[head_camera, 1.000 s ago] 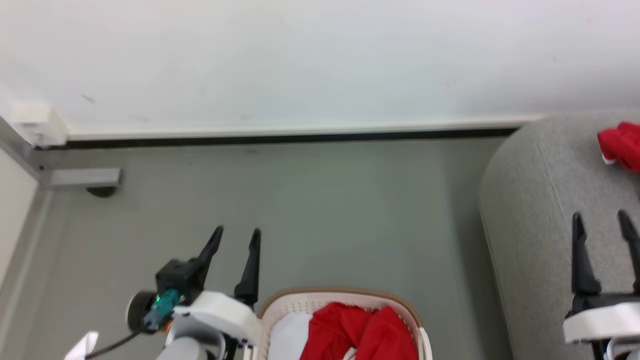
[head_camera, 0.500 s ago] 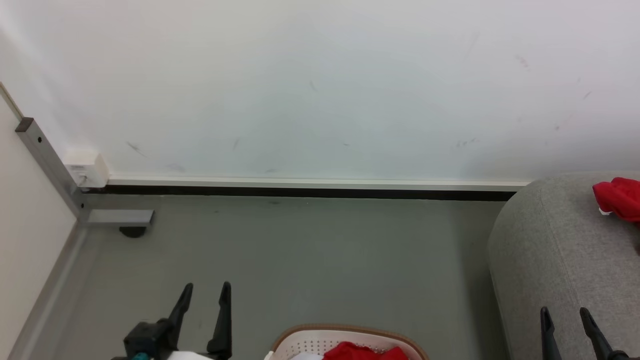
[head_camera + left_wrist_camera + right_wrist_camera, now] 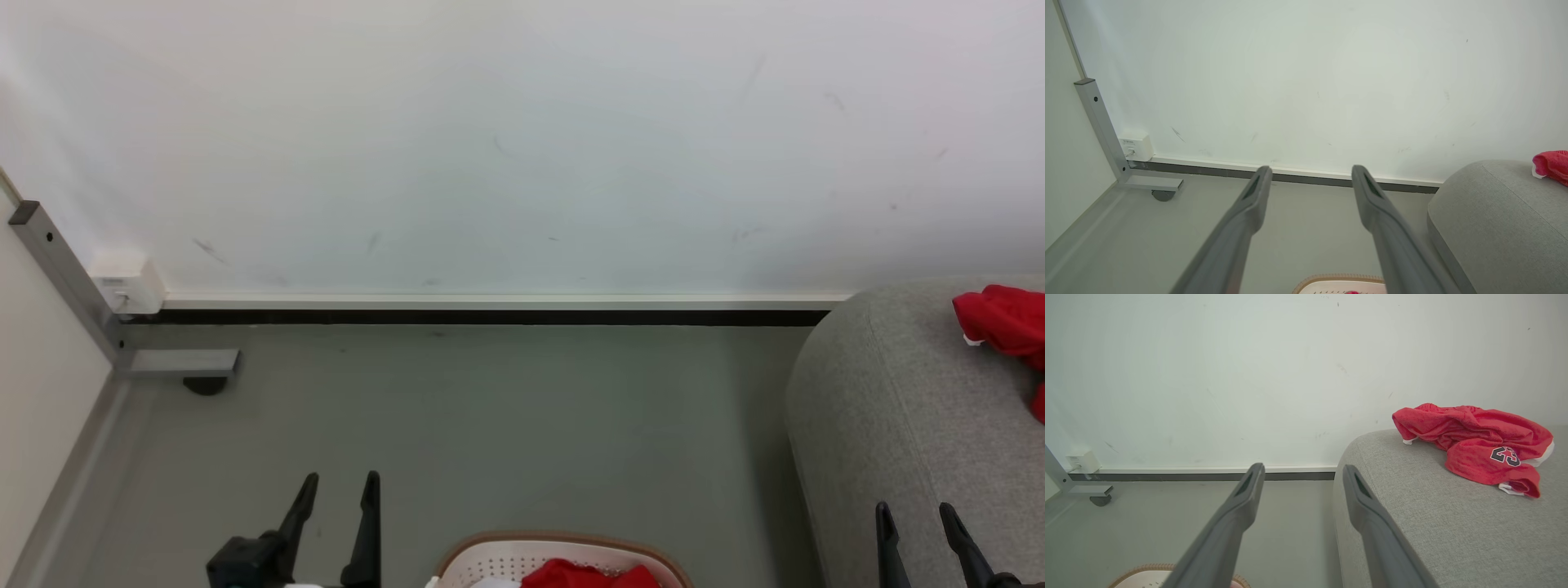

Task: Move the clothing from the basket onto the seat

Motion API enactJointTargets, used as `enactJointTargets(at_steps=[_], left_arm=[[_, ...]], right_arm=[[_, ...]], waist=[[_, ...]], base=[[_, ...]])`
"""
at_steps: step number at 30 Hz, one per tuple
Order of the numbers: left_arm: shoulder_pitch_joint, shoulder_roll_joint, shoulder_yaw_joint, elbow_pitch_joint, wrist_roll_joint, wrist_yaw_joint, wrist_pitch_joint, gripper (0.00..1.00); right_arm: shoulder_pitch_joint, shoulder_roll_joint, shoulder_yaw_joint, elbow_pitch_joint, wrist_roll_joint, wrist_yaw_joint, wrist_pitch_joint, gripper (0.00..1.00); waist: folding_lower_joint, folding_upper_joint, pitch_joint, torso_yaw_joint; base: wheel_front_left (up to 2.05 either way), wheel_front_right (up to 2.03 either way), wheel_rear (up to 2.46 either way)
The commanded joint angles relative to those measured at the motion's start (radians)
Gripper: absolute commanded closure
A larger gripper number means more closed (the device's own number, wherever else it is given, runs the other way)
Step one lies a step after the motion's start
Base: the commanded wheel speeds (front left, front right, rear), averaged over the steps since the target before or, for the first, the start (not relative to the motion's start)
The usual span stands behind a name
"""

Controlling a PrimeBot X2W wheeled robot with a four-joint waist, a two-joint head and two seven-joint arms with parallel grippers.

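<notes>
Both empty: left gripper, right gripper fingers wide; clothing on seat.

left gripper: two long black fingers, slim, tapering to blunt points
its base: blocky black housing, white sliver beneath
right gripper: same black tapered pair
finger finish, wrist views: matte dark grey, smooth
finger outline: broad low down, narrowing upward
finger inner faces: a narrow dark recessed slot near each tip

Red clothing in basket at bottom edge, grey seat at right.
</notes>
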Motion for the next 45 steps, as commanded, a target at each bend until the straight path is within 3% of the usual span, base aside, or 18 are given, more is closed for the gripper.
enactJointTargets(at_steps=[1,11,23,28,36,45], left_arm=[[0.002,-0.004,0.009,0.002,0.012,-0.008,-0.001,0.0],[-0.128,-0.032,-0.077,0.086,0.066,-0.053,0.025,0.0],[-0.398,-0.058,-0.25,0.373,0.113,-0.062,0.188,0.0],[-0.474,-0.061,-0.297,0.461,0.11,-0.063,0.191,0.0],[-0.575,-0.061,-0.44,0.598,0.022,-0.073,0.26,0.0],[-0.657,-0.061,-0.598,0.667,-0.081,-0.051,0.246,0.0]], right_arm=[[-0.001,-0.001,0.003,-0.004,0.0,0.0,-0.003,0.0],[-0.08,-0.002,-0.007,-0.049,-0.021,0.0,-0.003,0.0],[-0.213,-0.002,0.01,-0.114,-0.035,0.0,-0.002,0.0],[-0.261,-0.002,0.021,-0.14,-0.026,0.0,-0.003,0.0],[-0.322,-0.001,0.008,-0.194,-0.043,0.0,-0.003,0.0],[-0.355,-0.002,-0.004,-0.245,-0.081,0.0,-0.003,0.0]], waist=[[0.0001,0.0,0.006,-0.006],[0.0001,0.0,0.12,-0.072],[0.0001,0.0,0.377,-0.149],[0.0001,0.0,0.464,-0.163],[0.0001,0.0,0.608,-0.165],[0.0001,0.0,0.728,-0.148]], base=[[0.0,0.0,0.0],[0.0,0.0,0.0],[0.0,0.0,0.0],[0.0,0.0,0.0],[0.0,0.0,0.0],[0.0,0.0,0.0]])
